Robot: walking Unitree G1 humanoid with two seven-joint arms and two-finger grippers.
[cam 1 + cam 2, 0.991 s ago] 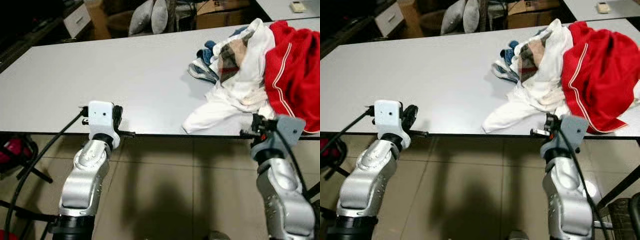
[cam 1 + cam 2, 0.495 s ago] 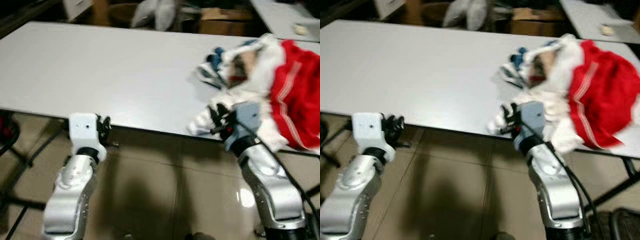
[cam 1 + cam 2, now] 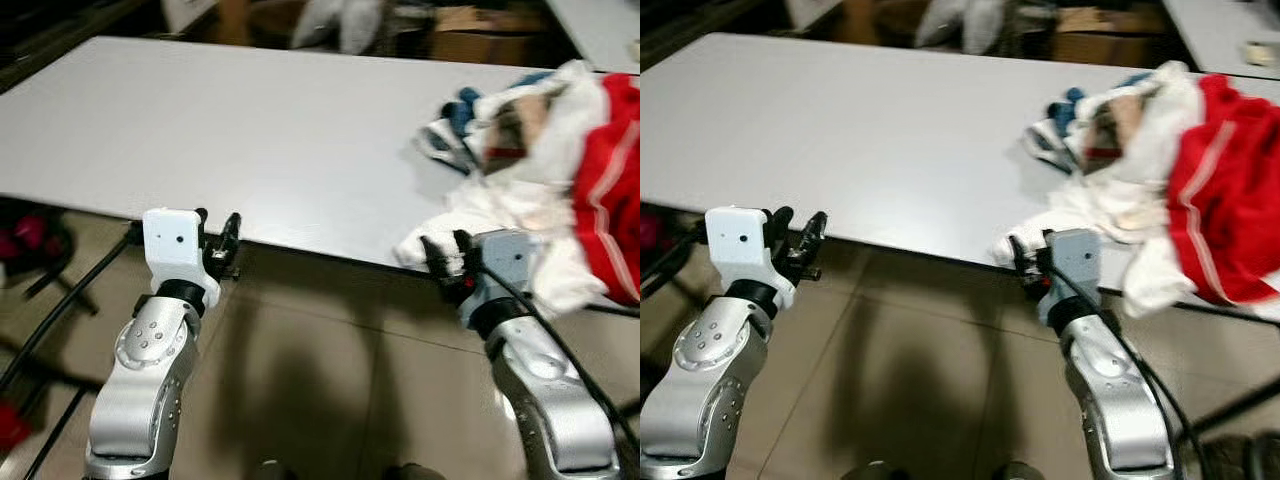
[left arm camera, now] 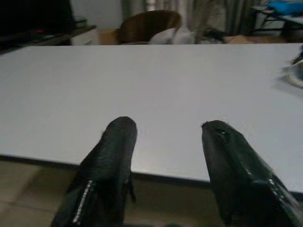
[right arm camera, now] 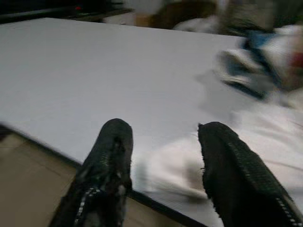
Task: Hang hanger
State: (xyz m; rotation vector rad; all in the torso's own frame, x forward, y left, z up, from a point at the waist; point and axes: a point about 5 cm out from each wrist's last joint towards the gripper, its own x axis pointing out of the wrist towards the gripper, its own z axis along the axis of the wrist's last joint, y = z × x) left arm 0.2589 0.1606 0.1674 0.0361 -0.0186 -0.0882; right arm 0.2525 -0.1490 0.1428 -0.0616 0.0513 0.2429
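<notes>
A pile of clothes (image 3: 530,140) lies on the right part of the white table (image 3: 250,130): a red garment (image 3: 615,190), a white garment (image 3: 500,210) and blue and plaid pieces. My right gripper (image 3: 443,250) is open at the table's front edge, just before the white garment's sleeve end (image 5: 165,172). My left gripper (image 3: 215,235) is open too, at the front edge further left, with bare tabletop (image 4: 156,85) ahead of its fingers (image 4: 118,142). I cannot make out a hanger.
Beyond the table stand cardboard boxes (image 3: 480,15) and a grey cushion (image 3: 335,15). Glossy tiled floor (image 3: 330,380) lies under the table edge. Black cables (image 3: 60,310) and a red object (image 3: 30,240) sit on the floor at the left.
The camera has swung, and the picture is blurred. My right gripper has moved left along the table edge, from below the red garment to the white sleeve end. The left gripper stays at the edge.
</notes>
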